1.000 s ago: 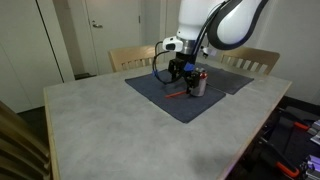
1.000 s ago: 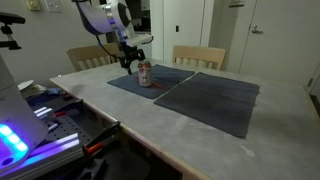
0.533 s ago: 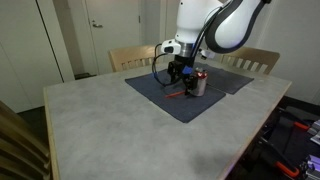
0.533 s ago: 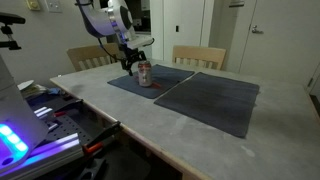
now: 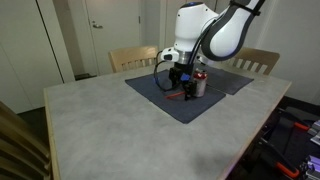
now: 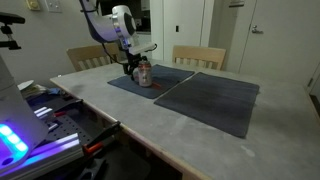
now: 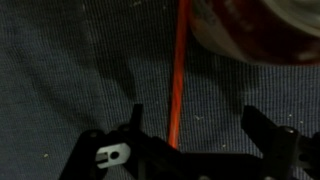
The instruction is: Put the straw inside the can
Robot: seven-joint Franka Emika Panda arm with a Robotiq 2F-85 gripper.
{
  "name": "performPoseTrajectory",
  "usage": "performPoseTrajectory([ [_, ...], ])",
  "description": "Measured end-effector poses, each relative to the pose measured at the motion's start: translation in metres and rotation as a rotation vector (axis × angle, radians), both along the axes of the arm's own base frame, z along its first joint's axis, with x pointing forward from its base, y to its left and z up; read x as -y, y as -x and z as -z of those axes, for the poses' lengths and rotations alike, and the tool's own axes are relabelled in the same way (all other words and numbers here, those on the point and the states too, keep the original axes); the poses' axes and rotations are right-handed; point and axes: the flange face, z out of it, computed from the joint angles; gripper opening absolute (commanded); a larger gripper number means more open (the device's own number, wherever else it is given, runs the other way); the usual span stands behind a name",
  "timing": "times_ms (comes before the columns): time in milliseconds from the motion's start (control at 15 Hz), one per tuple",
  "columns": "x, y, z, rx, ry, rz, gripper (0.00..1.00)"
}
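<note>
In an exterior view the gripper (image 5: 181,80) sits low over the dark mat (image 5: 175,108) on the surface (image 5: 90,125), just left of the can (image 5: 199,84). The straw (image 5: 178,95) is a little red sliver lying flat on the mat, on the near side of the gripper. So it's not in the can, and not off the mat either.

From the opposite side, the gripper (image 6: 137,68) is right up against the can (image 6: 144,75), which stands upright. I can just pick out the straw here, a small red streak on the mat just right of the can.

The wrist view is the useful one. The straw (image 7: 176,80) runs as an orange line down the middle of the picture, across the mat (image 7: 60,60). It passes just left of the can (image 7: 255,25), which fills the top right corner. The fingers (image 7: 134,118) are spread wide with the straw between them, closer to the left one, and nothing is gripped yet.

My read is that this is the pick-up step, lined up but not closed. Next it probably needs to drop the last bit to the cloth and pinch, since a straw that thin is easy to miss if the fingers close too high. It also has to avoid nudging the can, which is very close on the right. After that the straw has to be lifted, tipped upright and aimed at the opening on top, which looks like the fiddly part.
</note>
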Motion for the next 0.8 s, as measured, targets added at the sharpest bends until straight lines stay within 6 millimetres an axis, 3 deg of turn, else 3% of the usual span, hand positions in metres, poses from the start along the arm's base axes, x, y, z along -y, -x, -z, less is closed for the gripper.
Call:
performPoseTrajectory([
  [133, 0.001, 0.0, 0.005, -0.006, -0.001, 0.007, 0.96],
  [800, 0.019, -0.011, 0.004, 0.002, -0.035, 0.085, 1.0],
])
